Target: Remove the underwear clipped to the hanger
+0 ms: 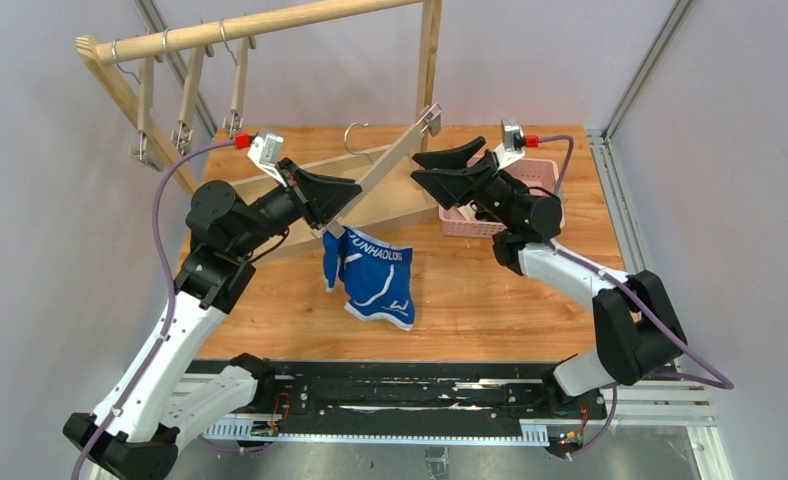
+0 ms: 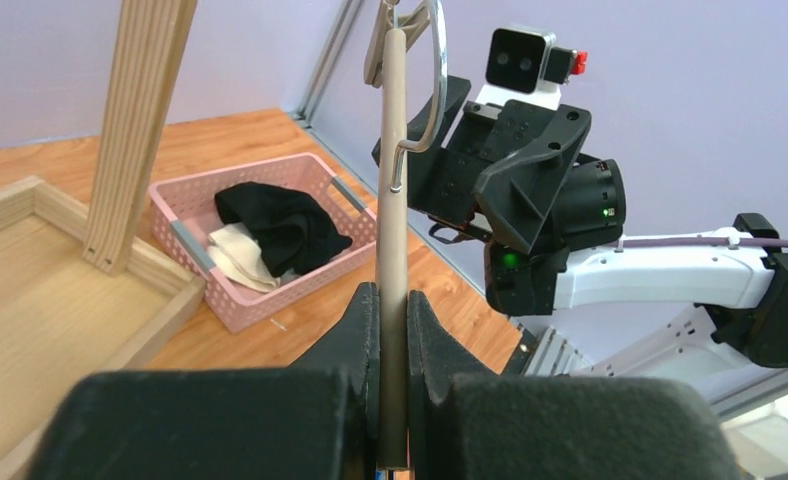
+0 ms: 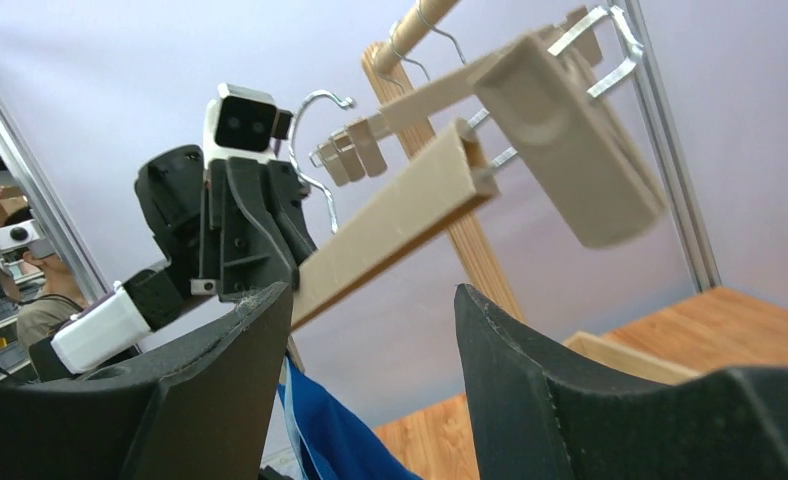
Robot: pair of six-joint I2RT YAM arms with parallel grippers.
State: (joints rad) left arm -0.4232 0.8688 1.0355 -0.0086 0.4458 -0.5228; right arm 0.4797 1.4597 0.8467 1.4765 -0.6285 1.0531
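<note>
The bright blue underwear with white lettering hangs from the lower clip of a wooden hanger held slanted above the table. It also shows in the right wrist view. My left gripper is shut on the hanger's bar near the lower end. My right gripper is open and empty beside the hanger's upper end, whose free clip is above the jaws. The black underwear and a whitish piece lie in the pink basket.
A wooden rack with a rail stands at the back, with several empty clip hangers on it. Its wooden base frame lies under the held hanger. The pink basket sits behind my right arm.
</note>
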